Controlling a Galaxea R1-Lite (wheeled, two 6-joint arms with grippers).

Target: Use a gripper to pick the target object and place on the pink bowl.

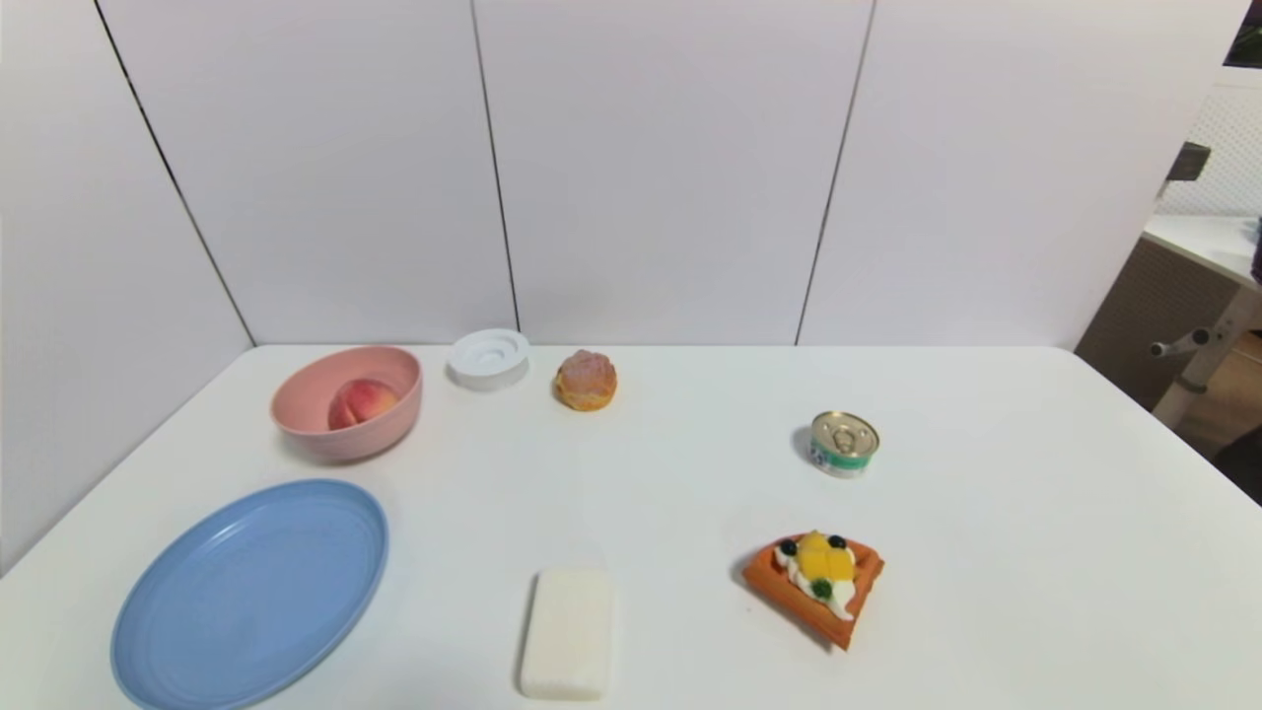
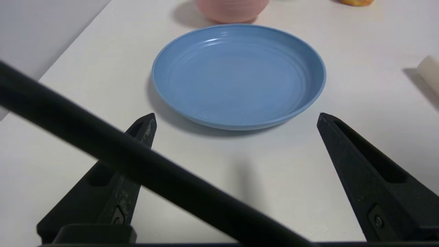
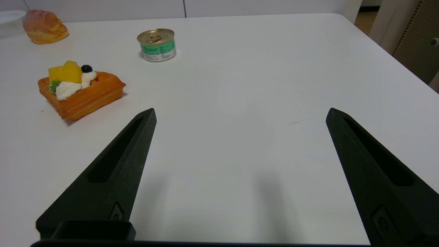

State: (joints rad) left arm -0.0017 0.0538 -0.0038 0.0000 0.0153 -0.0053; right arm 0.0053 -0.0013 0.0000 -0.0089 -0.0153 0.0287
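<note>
Peach (image 1: 361, 402) sits inside the pink bowl (image 1: 347, 399) at the far left of the bench (image 1: 690, 493), so the placement looks done. Left claw (image 2: 236, 118) hangs low over the bench just short of the blue plate (image 2: 238, 75), jaws wide apart, nothing between them. Right claw (image 3: 240, 113) likewise spread and empty over bare bench on the right, waffle (image 3: 80, 89) and can (image 3: 157, 44) beyond it. Neither shows in the head view (both look parked).

Handling guess: peach is round, smooth and matte, probably light and rigid-ish if it's a prop, so it could roll or squirt out of a pinch. If a regrasp is needed, come from above and close across its widest part; the bowl wall crowds its right side.
</note>
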